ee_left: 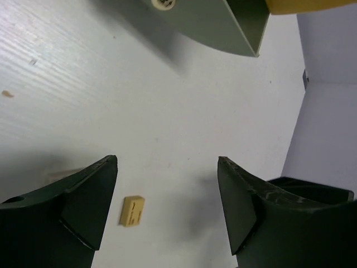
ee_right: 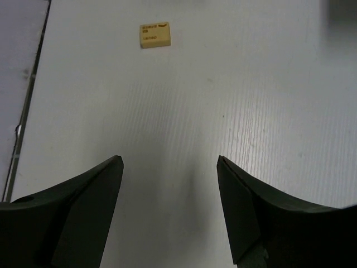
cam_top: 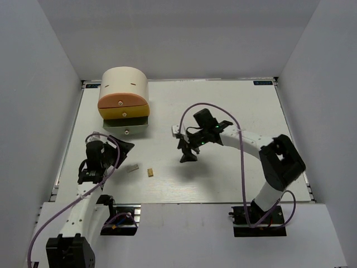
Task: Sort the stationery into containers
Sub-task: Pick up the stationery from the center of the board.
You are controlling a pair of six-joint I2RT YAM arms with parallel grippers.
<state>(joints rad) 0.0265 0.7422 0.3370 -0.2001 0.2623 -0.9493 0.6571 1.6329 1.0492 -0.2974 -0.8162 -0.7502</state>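
The cream drum (cam_top: 124, 82) stands at the back left with an orange tray (cam_top: 121, 102), a yellow tray (cam_top: 126, 114) and a grey-green tray (cam_top: 128, 126) fanned out below it. A tan block (cam_top: 150, 172) and a grey block (cam_top: 133, 167) lie on the table in front. My left gripper (cam_top: 122, 147) is open and empty, hovering just left of the blocks; its view shows the tan block (ee_left: 131, 210) by the left finger. My right gripper (cam_top: 187, 156) is open and empty over the table's middle; the tan block (ee_right: 154, 34) lies ahead of it. No highlighters or pens show.
The grey-green tray (ee_left: 223, 25) with its knob (ee_left: 163, 3) fills the top of the left wrist view, the yellow tray (ee_left: 295, 4) above it. White walls enclose the table on three sides.
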